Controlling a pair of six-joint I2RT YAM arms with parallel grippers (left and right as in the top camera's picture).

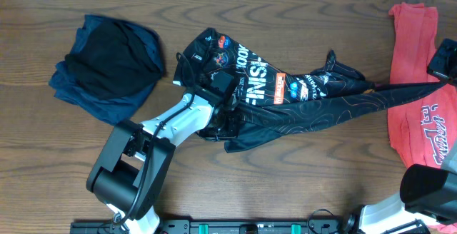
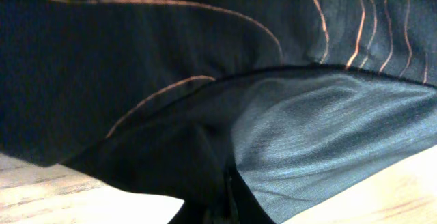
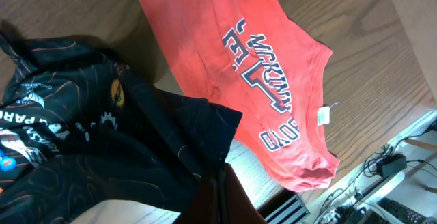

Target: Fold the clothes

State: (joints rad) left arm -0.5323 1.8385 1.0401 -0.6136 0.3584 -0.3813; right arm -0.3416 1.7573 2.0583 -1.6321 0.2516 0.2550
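The black jersey (image 1: 285, 95) with white lettering and thin orange lines lies in the middle of the table. One part is pulled out in a long taut strip to the right. My left gripper (image 1: 230, 122) is at its lower left edge. In the left wrist view, black fabric (image 2: 171, 67) fills the frame and the jaws (image 2: 229, 207) are shut on a fold of it. My right gripper (image 1: 433, 79) is at the far right, over the coral-red T-shirt (image 1: 418, 84). In the right wrist view its jaws (image 3: 222, 197) are shut on a corner of the jersey (image 3: 102, 135).
A pile of navy and black garments (image 1: 107, 63) lies at the back left. The coral-red T-shirt (image 3: 252, 74) with navy lettering is spread along the right edge of the table. Cables and a rail (image 3: 382, 176) lie beyond the front table edge.
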